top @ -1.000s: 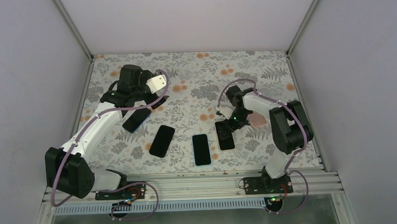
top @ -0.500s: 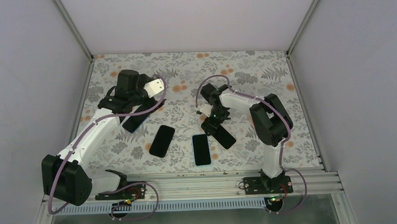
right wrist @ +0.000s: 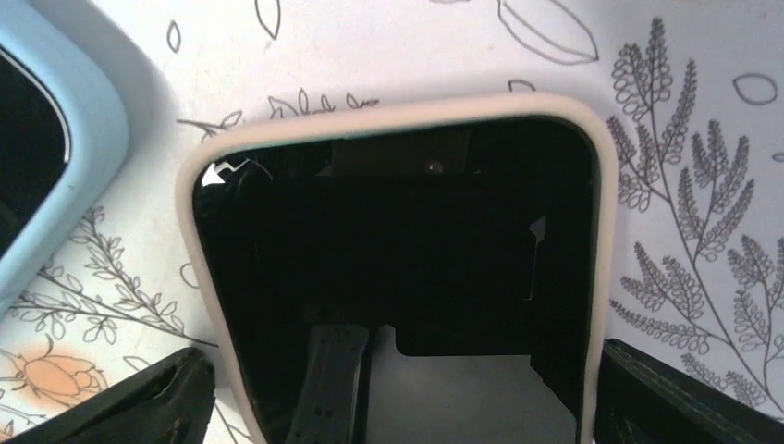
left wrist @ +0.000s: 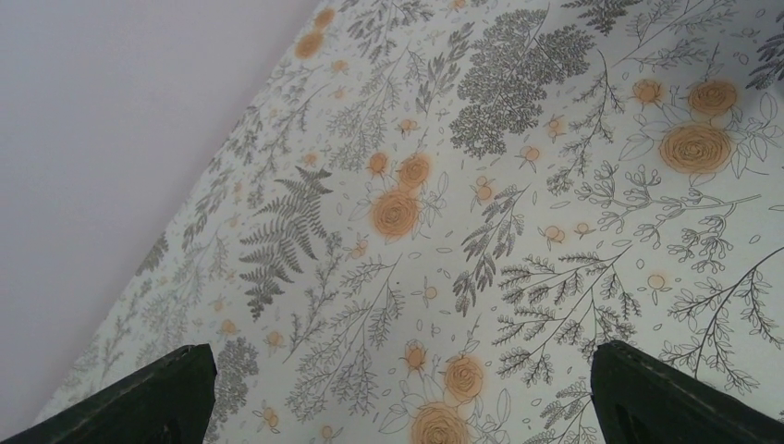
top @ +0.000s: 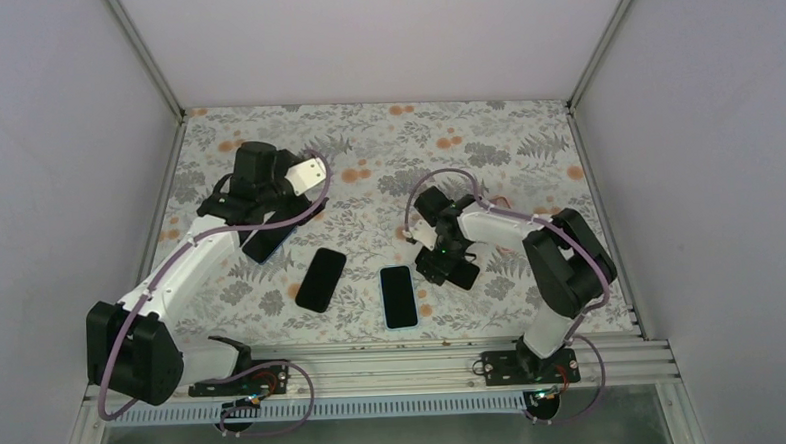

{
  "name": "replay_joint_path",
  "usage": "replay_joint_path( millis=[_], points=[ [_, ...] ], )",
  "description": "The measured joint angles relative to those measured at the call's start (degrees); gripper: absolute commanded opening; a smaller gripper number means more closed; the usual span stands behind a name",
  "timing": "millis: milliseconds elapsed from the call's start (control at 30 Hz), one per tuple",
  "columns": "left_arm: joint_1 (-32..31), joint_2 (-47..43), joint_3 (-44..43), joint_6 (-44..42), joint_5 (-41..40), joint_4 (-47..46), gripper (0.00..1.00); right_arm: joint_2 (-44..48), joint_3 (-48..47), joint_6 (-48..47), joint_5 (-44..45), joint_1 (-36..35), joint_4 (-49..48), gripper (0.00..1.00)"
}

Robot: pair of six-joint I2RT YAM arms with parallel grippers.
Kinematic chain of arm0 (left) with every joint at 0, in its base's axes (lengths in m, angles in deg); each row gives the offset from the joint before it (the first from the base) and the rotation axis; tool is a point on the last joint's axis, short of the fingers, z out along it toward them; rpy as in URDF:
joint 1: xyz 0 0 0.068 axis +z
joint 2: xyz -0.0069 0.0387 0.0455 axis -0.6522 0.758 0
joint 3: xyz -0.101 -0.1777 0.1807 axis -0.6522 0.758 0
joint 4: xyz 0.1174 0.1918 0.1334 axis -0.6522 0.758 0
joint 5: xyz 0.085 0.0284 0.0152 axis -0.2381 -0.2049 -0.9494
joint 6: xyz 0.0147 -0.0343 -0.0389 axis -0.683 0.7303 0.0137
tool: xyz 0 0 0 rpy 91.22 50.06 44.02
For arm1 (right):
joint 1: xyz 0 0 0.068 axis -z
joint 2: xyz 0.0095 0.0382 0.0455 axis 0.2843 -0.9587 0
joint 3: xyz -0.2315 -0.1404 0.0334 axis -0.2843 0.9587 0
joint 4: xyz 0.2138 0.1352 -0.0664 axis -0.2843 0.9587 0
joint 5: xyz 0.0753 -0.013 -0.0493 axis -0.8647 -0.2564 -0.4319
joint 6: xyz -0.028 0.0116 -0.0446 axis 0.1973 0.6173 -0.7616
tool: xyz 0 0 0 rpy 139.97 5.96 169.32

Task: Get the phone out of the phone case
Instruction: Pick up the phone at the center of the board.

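Item one: cream case (right wrist: 398,109), flat on the floral cloth (left wrist: 518,139), filling the centre of the right wrist view; contents: one phone (right wrist: 398,240), dark screen up, seated fully within the rim on all visible sides. From above, this cased phone lies right of centre, low in the frame, mostly covered by the right arm's wrist. Right gripper (right wrist: 402,388): directly over the case's upper half, jaws spread wide, one finger at each bottom corner of the wrist view, outside the case's long edges; whether they touch it cannot be told. Item two: blue case (top: 398,296), just left of the cream one and apart from it; contents: one dark-screened phone. Item three: black phone (top: 320,279), left of the blue case, no coloured rim to be made out. Item four: dark phone (top: 263,244), further left, partly beneath the left arm. Left gripper (left wrist: 407,393): jaws wide apart, only bare cloth between them.
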Motion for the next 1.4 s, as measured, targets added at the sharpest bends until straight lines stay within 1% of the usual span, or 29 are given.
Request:
replay_joint_path(
  millis=[200,367,500,567,667,800,900,1000,1167,1333,1400],
  points=[
    [0.0,0.7,0.0,0.2,0.0,0.0,1.0,3.1,3.7,-0.1,-0.1,0.6,-2.0,1.0],
    [0.0,0.8,0.0,0.3,0.2,-0.1,1.0,5.0,5.9,-1.8,-0.4,3.5,-2.3,1.0],
    [0.0,1.9,-0.6,0.5,1.1,-0.1,1.0,5.9,7.4,-2.4,-0.4,4.6,-2.7,0.93],
    [0.0,2.8,-1.3,0.5,1.4,0.0,1.0,5.9,7.6,-2.5,-0.3,4.6,-3.3,0.91],
    [0.0,3.9,-2.5,0.4,1.8,0.2,1.0,6.2,8.0,-2.8,-0.3,4.5,-3.9,0.85],
    [0.0,5.9,-5.2,0.1,3.3,1.0,1.0,6.7,8.5,-3.5,-0.1,4.1,-4.4,0.72],
    [0.1,7.1,-7.5,0.1,5.5,2.5,1.0,6.8,8.5,-3.7,0.1,3.8,-4.4,0.66],
    [0.2,9.5,-11.8,0.4,9.5,5.1,1.0,7.3,8.0,-4.0,0.4,3.8,-4.3,0.61],
    [0.2,18.4,-23.2,0.8,20.0,11.9,1.0,8.0,6.0,-6.1,6.1,3.8,-2.8,0.61],
    [0.2,31.3,-36.9,1.0,31.1,22.7,1.0,9.4,-3.0,-7.3,8.0,3.3,-1.5,0.62],
    [0.2,36.1,-40.7,1.3,34.5,26.4,1.0,9.7,-6.8,-7.4,8.3,2.5,-2.4,0.62]
  ],
)
